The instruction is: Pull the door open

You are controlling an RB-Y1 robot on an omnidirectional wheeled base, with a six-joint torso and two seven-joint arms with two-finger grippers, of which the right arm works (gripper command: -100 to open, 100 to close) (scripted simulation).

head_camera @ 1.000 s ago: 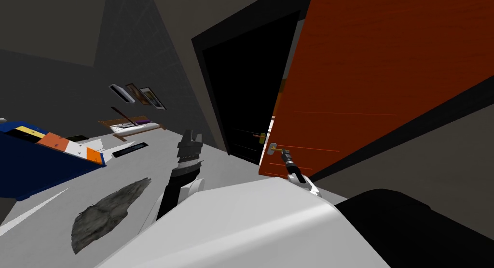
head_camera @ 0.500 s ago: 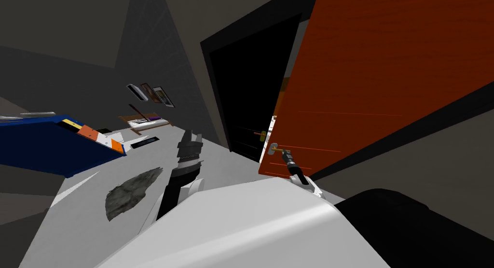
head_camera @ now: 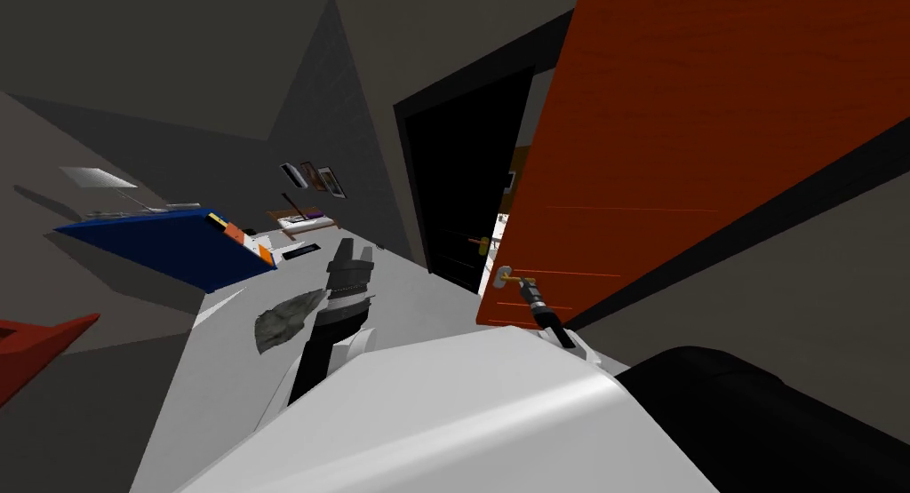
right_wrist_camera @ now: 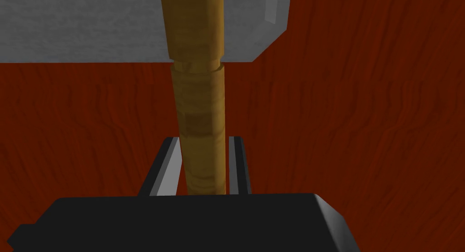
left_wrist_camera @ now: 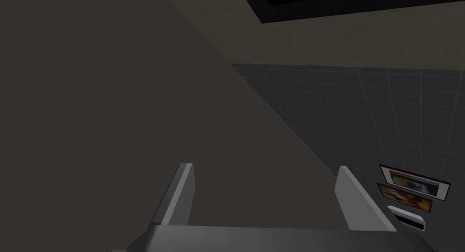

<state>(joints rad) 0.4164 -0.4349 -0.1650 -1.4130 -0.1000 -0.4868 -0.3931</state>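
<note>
- Gripping the yellow-brown lever handle (right_wrist_camera: 197, 104), the right gripper (right_wrist_camera: 202, 170) has both fingers (right_wrist_camera: 164, 168) pressed against the lever's sides, close to its free end.
- The lever runs from the fingers to a grey plate (right_wrist_camera: 91, 31) mounted flat on the door (right_wrist_camera: 363, 126). The door face is red-brown with visible wood grain.
- In the head view the right gripper sits at the door's free edge, low on the leaf, and its dark forearm leads back from the handle.
- The door stands partly open, swung away from its black frame (head_camera: 416, 159). A black area (head_camera: 458, 186) shows between the door edge and the frame.
- A second small handle (head_camera: 481, 242) shows on the door's far side, just past the free edge.
- Left gripper (left_wrist_camera: 268, 195): blades spread wide with nothing between them. It is held upright, well apart from the door, on the frame side.
- Farther from the door, past the left arm, a grey rug (head_camera: 289, 317) lies on the light floor.
- Beyond the rug are a blue block (head_camera: 169, 239) and small framed pictures (head_camera: 313, 177) on the dark wall.
</note>
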